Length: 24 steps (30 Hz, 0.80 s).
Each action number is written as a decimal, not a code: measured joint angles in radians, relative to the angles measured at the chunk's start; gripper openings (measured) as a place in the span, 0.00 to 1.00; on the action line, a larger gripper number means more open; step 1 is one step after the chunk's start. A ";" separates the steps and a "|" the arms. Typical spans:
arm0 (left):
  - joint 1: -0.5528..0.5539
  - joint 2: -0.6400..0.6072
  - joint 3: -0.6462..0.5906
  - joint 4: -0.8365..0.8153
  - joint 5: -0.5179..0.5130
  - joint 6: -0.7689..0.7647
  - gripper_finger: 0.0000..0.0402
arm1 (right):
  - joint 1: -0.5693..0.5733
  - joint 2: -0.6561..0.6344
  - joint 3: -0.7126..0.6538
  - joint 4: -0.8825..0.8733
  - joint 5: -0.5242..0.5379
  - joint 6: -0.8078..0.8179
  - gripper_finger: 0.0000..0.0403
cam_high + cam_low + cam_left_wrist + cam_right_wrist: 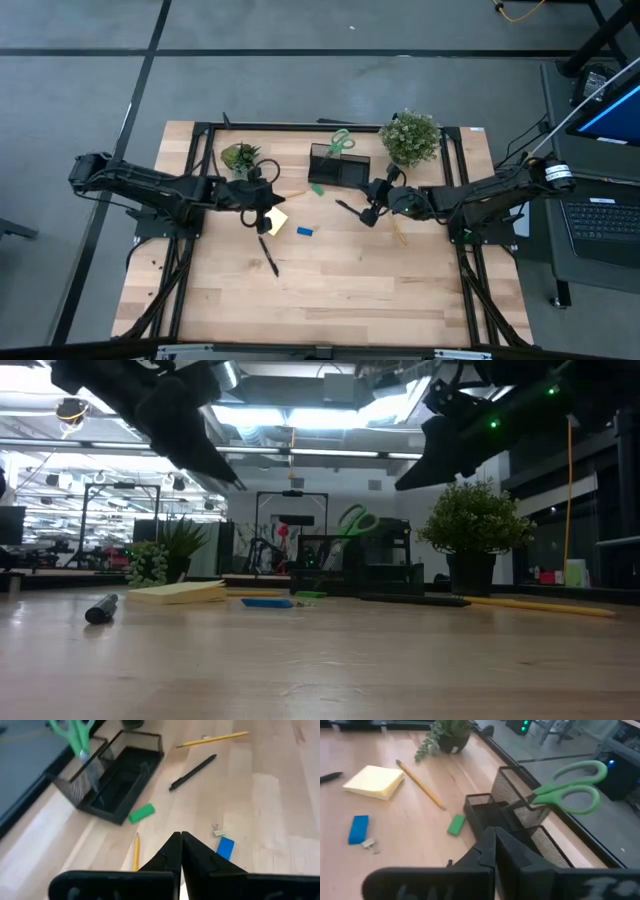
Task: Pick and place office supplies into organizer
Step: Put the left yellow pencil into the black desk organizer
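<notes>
The black mesh organizer [338,168] stands at the table's far middle. Green-handled scissors [570,790] stick into its taller section, handles up. A yellow sticky-note pad [275,222], a blue eraser [305,231], a green eraser [317,188], two black pens [268,255] [192,771] and two pencils [212,739] [420,784] lie flat on the wood. My left gripper [180,840] hovers shut above the pad, holding nothing. My right gripper [492,835] hovers shut just right of the organizer's near side, also holding nothing.
Two potted plants stand at the back: a small one [240,157] left of the organizer, a larger one [410,137] to its right. A small binder clip [218,831] lies beside the blue eraser. The near half of the table [330,300] is bare wood but for a black pen on the left.
</notes>
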 joint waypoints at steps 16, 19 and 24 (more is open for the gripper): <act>0.051 0.004 0.005 -0.032 0.004 -0.023 0.14 | -0.019 0.000 0.000 0.004 -0.011 -0.076 0.02; 0.066 0.004 0.005 -0.083 0.006 -0.039 0.18 | -0.033 0.000 0.000 0.004 -0.011 -0.076 0.02; 0.128 0.004 0.005 -0.216 0.064 -0.145 0.22 | -0.068 0.001 0.000 -0.002 -0.068 -0.078 0.02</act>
